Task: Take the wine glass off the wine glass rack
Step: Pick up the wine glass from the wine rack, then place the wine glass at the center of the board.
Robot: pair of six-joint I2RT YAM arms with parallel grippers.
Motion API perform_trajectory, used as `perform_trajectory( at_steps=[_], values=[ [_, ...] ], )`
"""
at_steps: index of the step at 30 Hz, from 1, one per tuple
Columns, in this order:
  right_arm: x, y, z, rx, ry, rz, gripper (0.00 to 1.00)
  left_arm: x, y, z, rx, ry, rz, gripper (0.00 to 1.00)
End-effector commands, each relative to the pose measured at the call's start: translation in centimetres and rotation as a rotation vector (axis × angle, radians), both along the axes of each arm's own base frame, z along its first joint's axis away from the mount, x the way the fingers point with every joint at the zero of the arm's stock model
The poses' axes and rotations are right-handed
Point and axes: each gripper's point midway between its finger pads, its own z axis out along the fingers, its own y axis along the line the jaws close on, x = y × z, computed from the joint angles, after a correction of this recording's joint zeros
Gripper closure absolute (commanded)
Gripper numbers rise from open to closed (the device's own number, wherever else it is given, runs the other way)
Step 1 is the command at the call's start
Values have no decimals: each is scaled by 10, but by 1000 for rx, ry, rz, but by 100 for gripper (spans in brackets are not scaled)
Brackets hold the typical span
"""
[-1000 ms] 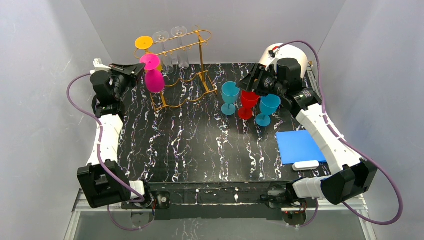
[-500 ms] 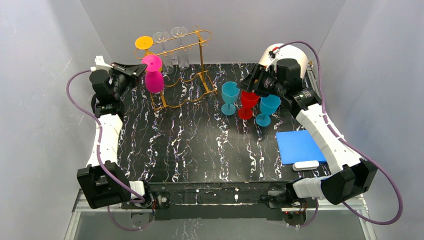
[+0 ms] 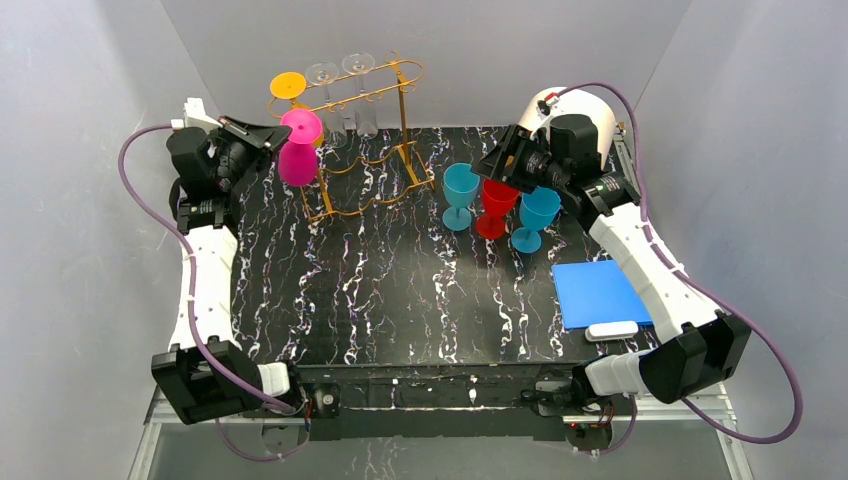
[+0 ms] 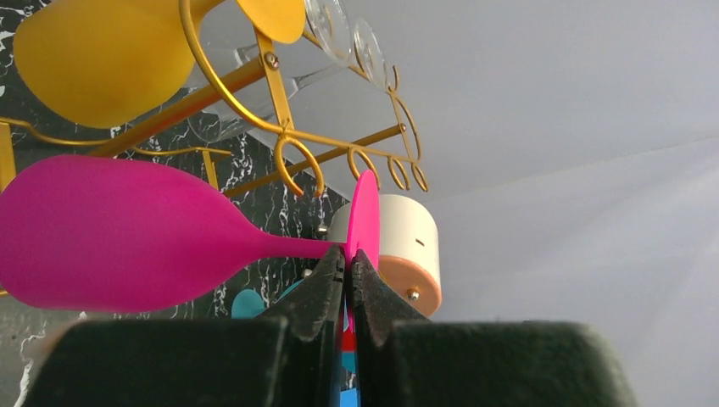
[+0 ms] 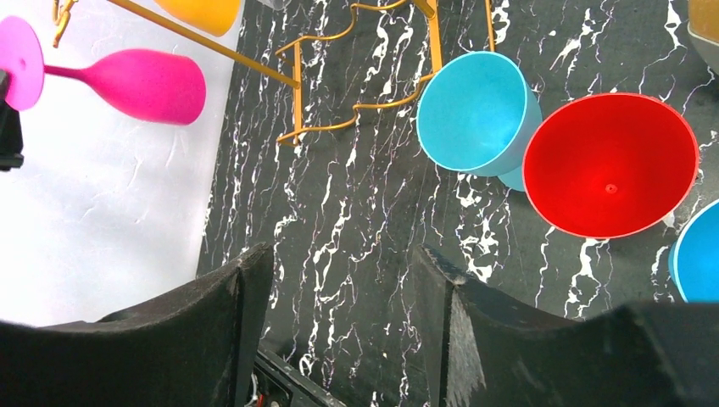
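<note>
My left gripper (image 3: pixel 272 137) is shut on the foot of a pink wine glass (image 3: pixel 298 160), which hangs bowl-down at the left end of the gold wire wine glass rack (image 3: pixel 365 100). In the left wrist view the gripper (image 4: pixel 348 263) pinches the pink glass's (image 4: pixel 110 233) foot rim just in front of the curled ends of the rack's (image 4: pixel 288 140) rails. The foot looks apart from them. An orange glass (image 3: pixel 288 85) and two clear glasses (image 3: pixel 340 70) hang on the rails. My right gripper (image 5: pixel 339 288) is open and empty.
A teal glass (image 3: pixel 460 190), a red glass (image 3: pixel 495 205) and a second teal glass (image 3: pixel 535 215) stand upright under my right gripper (image 3: pixel 497 165). A blue pad (image 3: pixel 598 292) with a white bar lies at the right. A white cylinder (image 3: pixel 590 115) stands at the back right.
My left gripper has moved the pink glass only slightly, and it is still at the rack's left end. The right arm has hardly moved.
</note>
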Motion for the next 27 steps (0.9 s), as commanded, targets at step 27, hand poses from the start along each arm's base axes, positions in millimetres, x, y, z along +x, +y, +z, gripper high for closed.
perform_trajectory(
  at_steps=[27],
  values=[
    [-41,77,57,471,-93,523,31,-94,-164,-30,123,-149,-675,100]
  ],
)
